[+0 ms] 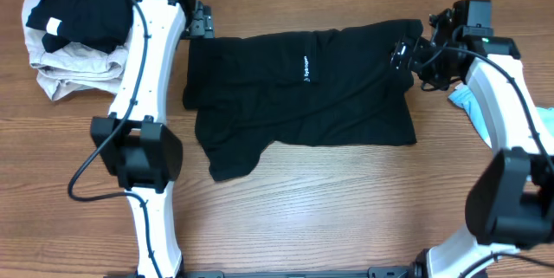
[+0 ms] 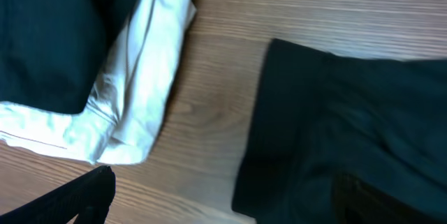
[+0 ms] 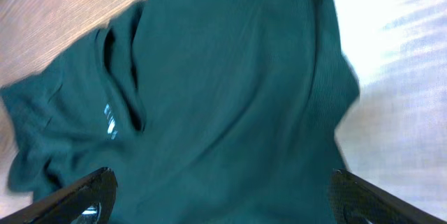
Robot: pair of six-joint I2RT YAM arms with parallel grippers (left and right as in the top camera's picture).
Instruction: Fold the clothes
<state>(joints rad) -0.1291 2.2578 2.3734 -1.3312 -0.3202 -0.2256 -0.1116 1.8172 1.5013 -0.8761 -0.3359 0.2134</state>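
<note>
The black shirt [image 1: 303, 87] lies spread out in the middle of the desk [image 1: 303, 217]. The left end effector [image 2: 223, 182] is wide open and holds nothing. It hangs by the shirt's far left corner. One finger [image 2: 87, 196] is over bare wood and the other is over the dark cloth. The right end effector [image 3: 222, 178] is wide open too, at the shirt's far right corner, with cloth under the gap. It does not touch the cloth. A pile of clothes [image 1: 78, 18] sits at the desk's far left.
</note>
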